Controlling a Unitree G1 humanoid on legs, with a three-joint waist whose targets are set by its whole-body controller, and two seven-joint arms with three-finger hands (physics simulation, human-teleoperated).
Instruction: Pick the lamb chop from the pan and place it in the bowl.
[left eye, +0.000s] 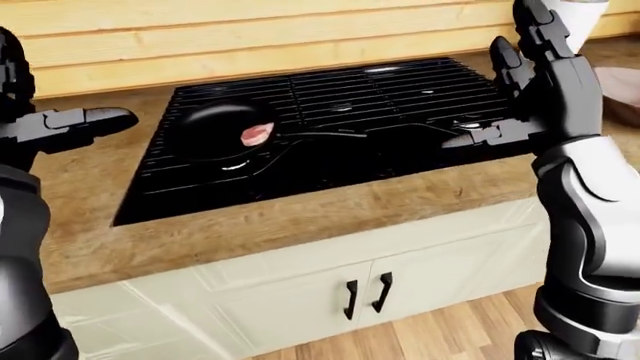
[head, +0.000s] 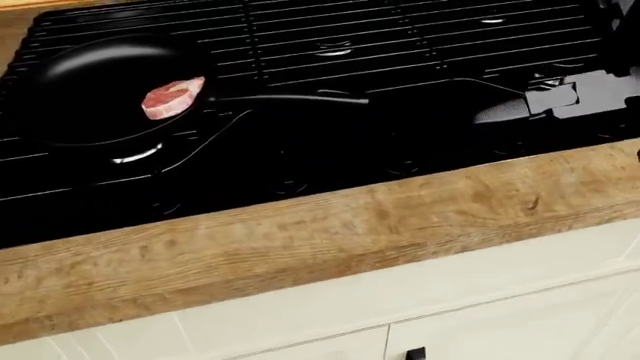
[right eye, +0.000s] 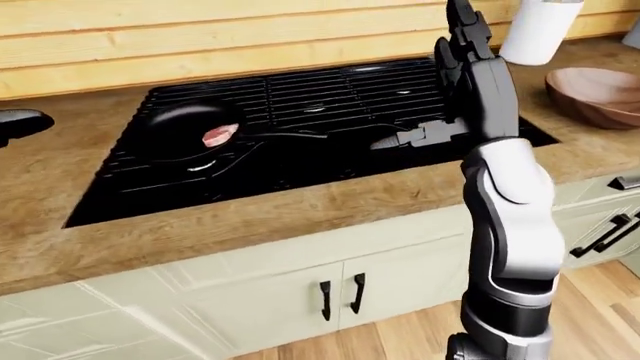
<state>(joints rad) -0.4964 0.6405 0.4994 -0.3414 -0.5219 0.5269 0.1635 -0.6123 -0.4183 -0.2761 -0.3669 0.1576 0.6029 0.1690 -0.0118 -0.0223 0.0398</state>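
A pink lamb chop (head: 172, 98) lies in a black pan (head: 90, 86) on the left part of the black stove; the pan's handle (head: 290, 98) points right. A brown wooden bowl (right eye: 600, 94) sits on the counter at the right of the right-eye view. My right hand (right eye: 455, 82) is raised upright over the stove's right side, fingers spread, empty. My left hand (left eye: 75, 124) hovers over the counter left of the stove, fingers extended, empty. Both are well apart from the chop.
The black grated stove (left eye: 400, 97) is set into a wooden counter (head: 300, 232) with a wood-plank wall behind. A white cylinder (right eye: 540, 30) stands behind the bowl. Cream cabinet doors with black handles (left eye: 366, 294) are below.
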